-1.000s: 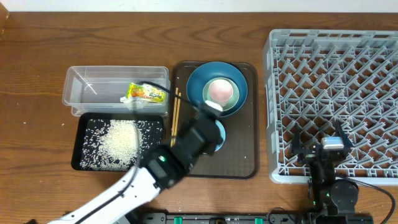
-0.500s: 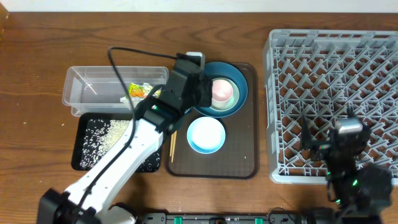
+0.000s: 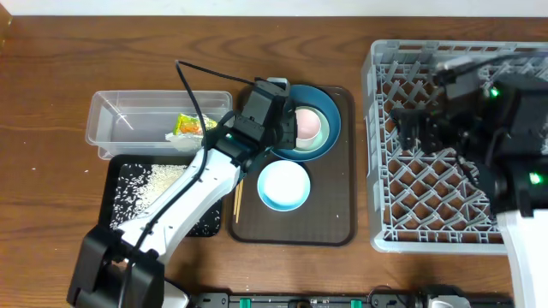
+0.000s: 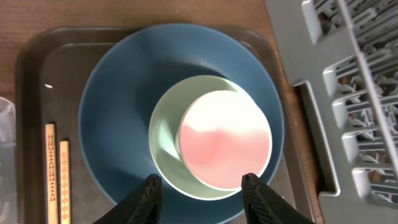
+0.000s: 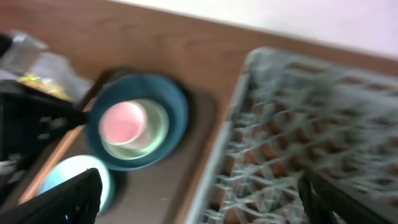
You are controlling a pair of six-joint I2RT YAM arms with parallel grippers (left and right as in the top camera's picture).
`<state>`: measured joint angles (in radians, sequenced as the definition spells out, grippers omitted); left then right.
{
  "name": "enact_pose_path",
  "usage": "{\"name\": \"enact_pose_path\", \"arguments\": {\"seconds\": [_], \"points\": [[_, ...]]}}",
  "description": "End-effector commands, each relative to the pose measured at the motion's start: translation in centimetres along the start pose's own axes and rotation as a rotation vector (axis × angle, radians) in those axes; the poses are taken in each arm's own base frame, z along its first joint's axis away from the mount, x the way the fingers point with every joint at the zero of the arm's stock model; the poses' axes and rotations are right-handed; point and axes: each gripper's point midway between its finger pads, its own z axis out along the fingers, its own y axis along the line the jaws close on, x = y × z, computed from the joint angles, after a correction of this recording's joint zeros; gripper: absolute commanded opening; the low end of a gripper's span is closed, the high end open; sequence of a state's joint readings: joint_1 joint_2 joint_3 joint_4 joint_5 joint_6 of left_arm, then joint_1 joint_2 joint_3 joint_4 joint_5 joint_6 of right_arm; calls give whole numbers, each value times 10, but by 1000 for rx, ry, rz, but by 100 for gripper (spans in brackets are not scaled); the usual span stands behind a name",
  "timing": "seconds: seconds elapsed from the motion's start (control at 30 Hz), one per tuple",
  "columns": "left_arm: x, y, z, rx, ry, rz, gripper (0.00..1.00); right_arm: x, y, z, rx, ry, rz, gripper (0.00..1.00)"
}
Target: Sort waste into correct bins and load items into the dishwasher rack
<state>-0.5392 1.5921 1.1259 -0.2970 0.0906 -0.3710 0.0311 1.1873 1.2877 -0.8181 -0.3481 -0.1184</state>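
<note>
Because the right wrist view is blurry, the rack looks like a grey smear there. Only the dark tips of the right gripper show, down in the bottom corners. From above, the left arm covers part of the black tray and most of the chopsticks. The rack's right side runs off the picture, and the right arm hides some of it. In the left wrist view, only the two tips of the left gripper can be seen.

A second ago the left arm lay over the light blue bowl. Now that bowl is in plain sight, and the left gripper hangs over the stack of bowls. The right arm was low at the near edge of the rack. Now it is up over the rack.

The brown tray holds the big dark blue bowl. Inside it sits the pale green bowl, and inside that sits the pink cup. The light blue bowl sits beside them on the same tray, and the chopsticks lie along the tray's left side. The clear tub holds the yellow-green wrapper. The black tray holds white rice.

The left fingers stand partly apart and hold nothing. The right fingers are spread wide and hold nothing.
</note>
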Motion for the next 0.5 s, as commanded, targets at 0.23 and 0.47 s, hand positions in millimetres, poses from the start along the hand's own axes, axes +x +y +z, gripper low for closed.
{"name": "enact_pose_path", "arguments": {"seconds": [0.23, 0.47], "points": [[20, 7, 36, -11, 94, -21, 41, 20, 18, 36, -186, 134, 102, 99], [20, 7, 46, -8, 87, -20, 33, 28, 11, 48, -170, 170, 93, 99]]}}
